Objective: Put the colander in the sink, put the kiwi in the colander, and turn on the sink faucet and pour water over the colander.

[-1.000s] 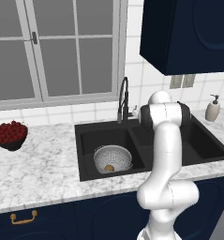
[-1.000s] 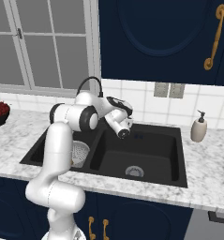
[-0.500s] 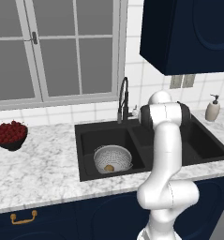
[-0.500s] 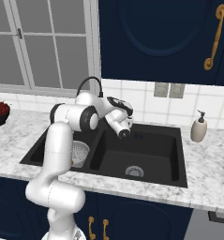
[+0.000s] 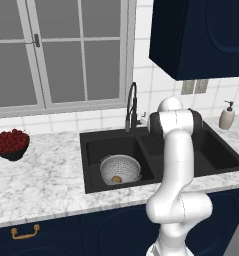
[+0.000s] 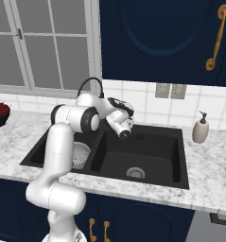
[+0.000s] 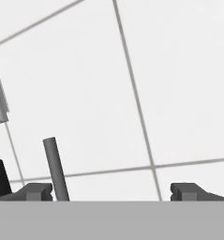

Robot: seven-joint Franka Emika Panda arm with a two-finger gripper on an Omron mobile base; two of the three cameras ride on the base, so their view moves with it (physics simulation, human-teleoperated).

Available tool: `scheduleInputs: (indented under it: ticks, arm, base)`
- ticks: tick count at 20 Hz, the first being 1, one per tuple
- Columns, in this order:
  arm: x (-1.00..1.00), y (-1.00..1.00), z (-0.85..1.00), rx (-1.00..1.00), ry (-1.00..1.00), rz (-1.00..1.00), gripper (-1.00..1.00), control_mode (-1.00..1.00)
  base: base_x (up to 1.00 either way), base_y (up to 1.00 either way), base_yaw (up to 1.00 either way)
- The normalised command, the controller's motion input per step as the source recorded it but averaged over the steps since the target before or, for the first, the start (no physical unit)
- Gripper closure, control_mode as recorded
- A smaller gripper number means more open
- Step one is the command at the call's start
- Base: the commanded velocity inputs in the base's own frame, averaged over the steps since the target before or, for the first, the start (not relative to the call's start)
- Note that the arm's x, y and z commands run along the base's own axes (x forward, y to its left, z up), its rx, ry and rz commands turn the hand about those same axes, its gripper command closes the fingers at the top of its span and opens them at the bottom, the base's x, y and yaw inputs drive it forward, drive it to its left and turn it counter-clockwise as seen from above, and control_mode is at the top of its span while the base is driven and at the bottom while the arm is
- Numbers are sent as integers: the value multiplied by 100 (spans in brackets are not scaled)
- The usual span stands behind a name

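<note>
Round silver perforated metal colander (image 5: pixel 120 169) sits in left basin of black rectangular double-basin sink (image 5: pixel 91 165), set in white marble surface (image 5: pixel 36 175). Small tan-brown oval kiwi (image 5: pixel 117 179) lies inside colander. Tall black gooseneck faucet with coiled spring neck (image 5: pixel 132 106) stands behind the sink between the basins. White arm reaches over the right basin; claw (image 6: pixel 125 134) hangs near the faucet base, spread wide, pinching nothing. In hand view both dark fingertips (image 7: pixel 36 191) are far apart against white tiled wall, with a thin grey rod (image 7: pixel 56 168) just beside the left tip. Dark bowl of red berries (image 5: pixel 11 144) on the surface far left; beige soap dispenser (image 5: pixel 226 116) far right.
</note>
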Motion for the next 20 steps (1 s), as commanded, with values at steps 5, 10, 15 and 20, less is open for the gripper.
scheduleInputs:
  ticks: [5, 10, 15, 20]
  arm:
    - [6, 5, 0, 0, 0, 0, -100, -100]
    - [11, 1, 0, 0, 0, 0, -100, -100]
    - [0, -11, 0, 0, 0, 0, -100, -100]
    - [-4, -70, 0, 0, 0, 0, -100, -100]
  base:
    - [0, 0, 0]
    - [0, 0, 0]
    - [0, 0, 0]
    - [0, 0, 0]
